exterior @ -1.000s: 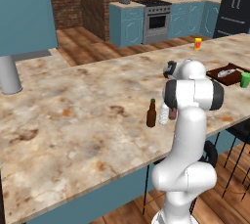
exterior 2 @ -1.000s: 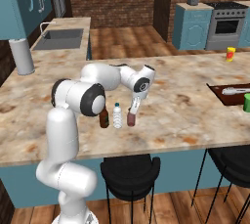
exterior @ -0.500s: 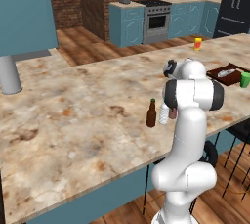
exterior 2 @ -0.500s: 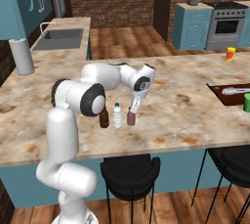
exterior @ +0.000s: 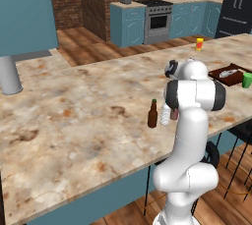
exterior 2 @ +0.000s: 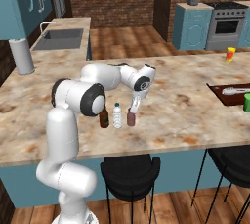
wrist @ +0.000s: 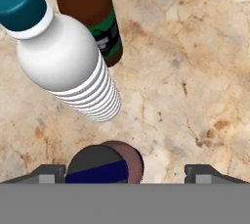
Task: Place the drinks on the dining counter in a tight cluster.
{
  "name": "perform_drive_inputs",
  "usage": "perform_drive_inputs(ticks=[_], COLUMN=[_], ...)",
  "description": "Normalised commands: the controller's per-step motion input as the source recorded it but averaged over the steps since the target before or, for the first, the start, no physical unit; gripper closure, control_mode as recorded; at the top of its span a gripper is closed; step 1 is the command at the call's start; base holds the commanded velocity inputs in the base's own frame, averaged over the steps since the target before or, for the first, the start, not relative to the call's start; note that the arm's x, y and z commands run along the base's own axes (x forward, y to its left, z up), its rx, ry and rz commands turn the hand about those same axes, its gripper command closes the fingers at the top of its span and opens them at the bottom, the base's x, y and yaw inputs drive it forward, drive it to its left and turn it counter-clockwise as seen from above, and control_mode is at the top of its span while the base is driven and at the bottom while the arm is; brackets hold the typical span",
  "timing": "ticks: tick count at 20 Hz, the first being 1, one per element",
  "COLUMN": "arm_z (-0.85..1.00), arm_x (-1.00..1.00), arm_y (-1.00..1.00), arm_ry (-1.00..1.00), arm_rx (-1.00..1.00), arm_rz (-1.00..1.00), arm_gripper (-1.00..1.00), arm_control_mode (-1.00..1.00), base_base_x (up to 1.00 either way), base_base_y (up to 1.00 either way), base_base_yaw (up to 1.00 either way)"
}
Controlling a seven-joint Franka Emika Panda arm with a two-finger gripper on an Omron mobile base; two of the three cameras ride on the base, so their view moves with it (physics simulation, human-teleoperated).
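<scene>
We see the brown bottle (exterior 2: pixel 104 119), water bottle (exterior 2: pixel 117 116) and maroon can (exterior 2: pixel 131 118) standing upright in a close row on the surface (exterior 2: pixel 195 120). Our gripper (wrist: pixel 124 171) hangs spread wide over the can, gripping nothing.

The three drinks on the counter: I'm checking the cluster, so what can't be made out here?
- Left base view: the maroon can and water bottle are partly behind the arm.
- Hand view: the brown bottle is cut off by the top edge; its cap is unseen.
- Right base view: too small to read any writing on the drinks.
</scene>
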Motion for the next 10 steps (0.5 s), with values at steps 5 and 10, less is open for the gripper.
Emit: perform_drive_inputs(ticks=[5, 10], arm_z=[0.00, 0.27], arm_x=[-0.10, -0.18], arm_y=[0.00, 0.00], arm_ry=[0.00, 0.00], arm_rx=[0.00, 0.00], arm_rz=[0.00, 0.00], arm_gripper=[-1.00, -1.00], arm_control_mode=[-1.00, -1.00], base_base_x=[0.00, 0.00], base_base_y=[0.00, 0.00], base_base_yaw=[0.00, 0.00])
